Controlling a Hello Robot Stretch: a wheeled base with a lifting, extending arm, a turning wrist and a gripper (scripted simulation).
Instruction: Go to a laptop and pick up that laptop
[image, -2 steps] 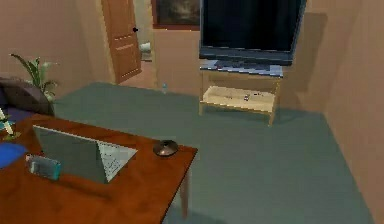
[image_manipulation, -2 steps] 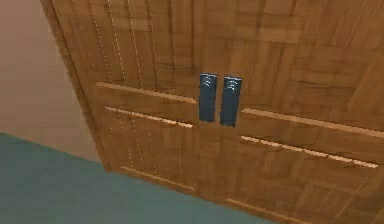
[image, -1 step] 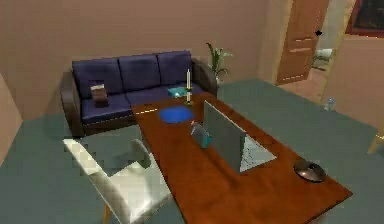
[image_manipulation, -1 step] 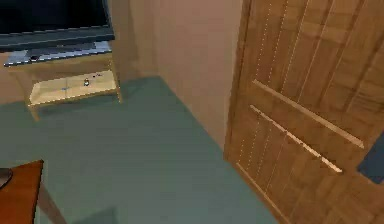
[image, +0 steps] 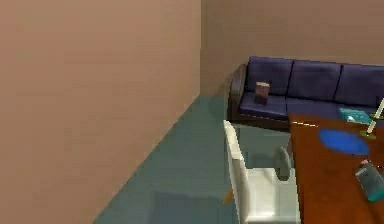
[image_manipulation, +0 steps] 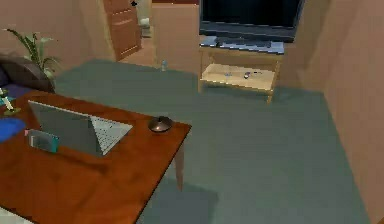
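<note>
A grey laptop (image_manipulation: 80, 130) stands with its lid raised on a red-brown wooden table (image_manipulation: 100, 175) at the arm side view's left, its back toward me. The same table (image: 330, 170) fills the forward view's lower right corner.
On the table lie a small teal box (image_manipulation: 42, 140), a dark round object (image_manipulation: 160, 124) and a blue disc (image: 342, 141). A white chair (image: 255, 178) stands at the table's edge. Beyond are a dark blue sofa (image: 310, 90), a television (image_manipulation: 250, 18) over a low stand (image_manipulation: 240, 76), a plant (image_manipulation: 35, 45) and open green floor (image_manipulation: 260, 150).
</note>
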